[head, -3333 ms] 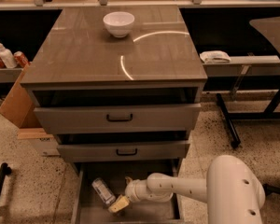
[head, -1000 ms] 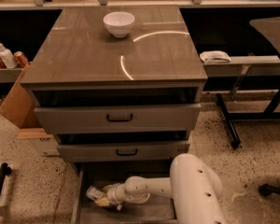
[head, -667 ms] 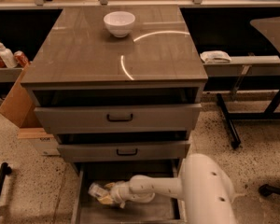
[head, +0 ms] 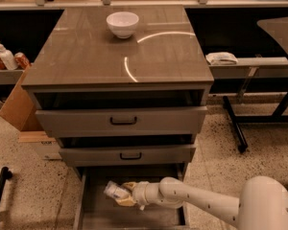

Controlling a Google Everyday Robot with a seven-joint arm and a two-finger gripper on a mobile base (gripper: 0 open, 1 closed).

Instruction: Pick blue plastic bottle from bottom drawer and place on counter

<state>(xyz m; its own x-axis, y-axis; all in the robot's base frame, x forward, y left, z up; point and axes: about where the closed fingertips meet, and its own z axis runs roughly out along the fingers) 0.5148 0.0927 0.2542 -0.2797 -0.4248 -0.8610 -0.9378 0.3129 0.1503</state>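
Observation:
The blue plastic bottle (head: 113, 191), clear with a pale label, lies tilted inside the open bottom drawer (head: 134, 215), cap end to the left. My gripper (head: 125, 194) reaches into the drawer from the right on a white arm. Its yellowish fingers (head: 130, 186) are closed around the bottle's right end. The bottle sits slightly off the drawer floor. The glossy grey-brown counter (head: 96, 56) tops the cabinet above.
A white bowl (head: 122, 24) stands at the back of the counter. The two upper drawers are partly pulled out. A white pump bottle (head: 7, 56) and cans sit on the left shelf, above a cardboard box (head: 17, 104). A white object (head: 222, 58) lies on the right shelf.
My gripper moved left onto the bottle and closed on it. Since then it has drawn back a little to the right and up, and the bottle has moved with it.

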